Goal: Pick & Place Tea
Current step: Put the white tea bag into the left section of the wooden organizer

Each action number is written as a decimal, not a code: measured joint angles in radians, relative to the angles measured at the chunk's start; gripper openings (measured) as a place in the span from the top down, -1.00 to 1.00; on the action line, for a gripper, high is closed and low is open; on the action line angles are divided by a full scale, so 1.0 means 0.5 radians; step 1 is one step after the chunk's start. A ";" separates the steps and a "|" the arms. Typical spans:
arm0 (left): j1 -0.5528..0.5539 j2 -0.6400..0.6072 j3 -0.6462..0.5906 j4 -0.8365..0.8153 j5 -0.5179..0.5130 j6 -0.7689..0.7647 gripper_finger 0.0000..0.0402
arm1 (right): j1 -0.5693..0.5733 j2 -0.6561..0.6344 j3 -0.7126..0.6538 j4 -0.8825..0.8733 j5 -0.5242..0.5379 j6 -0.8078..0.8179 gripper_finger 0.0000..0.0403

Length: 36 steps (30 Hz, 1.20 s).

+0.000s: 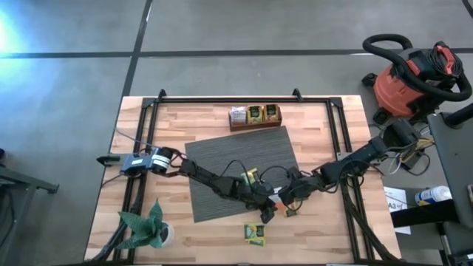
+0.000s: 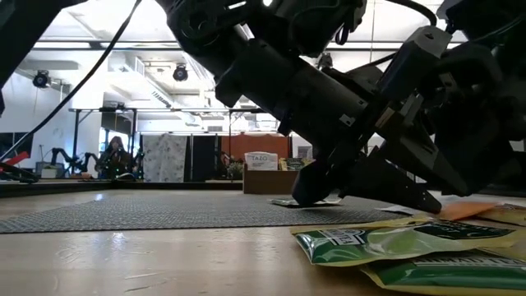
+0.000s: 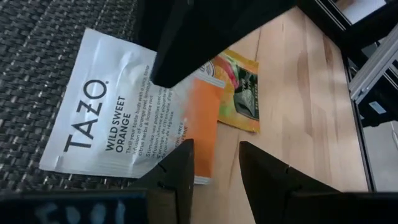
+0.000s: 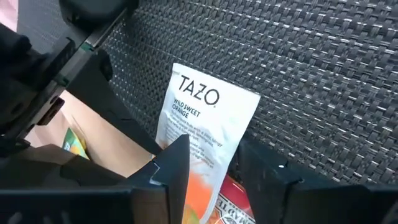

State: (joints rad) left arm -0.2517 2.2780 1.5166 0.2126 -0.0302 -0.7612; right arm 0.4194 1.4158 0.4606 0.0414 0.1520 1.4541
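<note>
Both arms reach in over the mat's (image 1: pixel 222 159) near right corner, where a white-orange tea packet (image 3: pixel 124 115) lies half on the weave, half on wood. The left gripper (image 3: pixel 214 165) and right gripper (image 4: pixel 211 165) hover over it, fingers apart and empty, likely lining up a pick; two green packets (image 1: pixel 256 233) wait nearer.

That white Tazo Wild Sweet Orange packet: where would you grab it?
The Tazo packet lies flat, half on the grey mat, its orange end overhanging onto the wood. I'd probably come from above and pinch that orange end, where the left tool hovers open.
</note>
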 joint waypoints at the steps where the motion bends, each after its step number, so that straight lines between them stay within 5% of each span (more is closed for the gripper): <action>1: 0.003 0.000 0.000 0.001 -0.002 0.000 0.38 | 0.001 0.000 0.000 0.000 -0.001 -0.015 0.34; 8: 0.006 0.000 0.000 0.005 -0.003 0.002 0.38 | 0.002 0.000 0.000 0.003 -0.006 -0.135 0.42; 16: 0.006 0.000 0.001 0.010 -0.044 0.053 0.38 | 0.002 0.000 0.000 0.004 0.002 -0.344 0.92; 31: -0.017 -0.082 0.003 -0.053 -0.055 -0.008 0.38 | 0.006 -0.122 0.006 0.029 0.129 -0.506 0.96; 36: -0.061 -0.280 0.003 -0.343 -0.324 0.049 0.38 | 0.006 -0.290 0.007 -0.016 0.349 -0.541 0.96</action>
State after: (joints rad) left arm -0.2820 2.1378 1.5181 0.0409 -0.1921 -0.7368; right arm 0.4225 1.2709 0.4641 0.0334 0.3266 1.1836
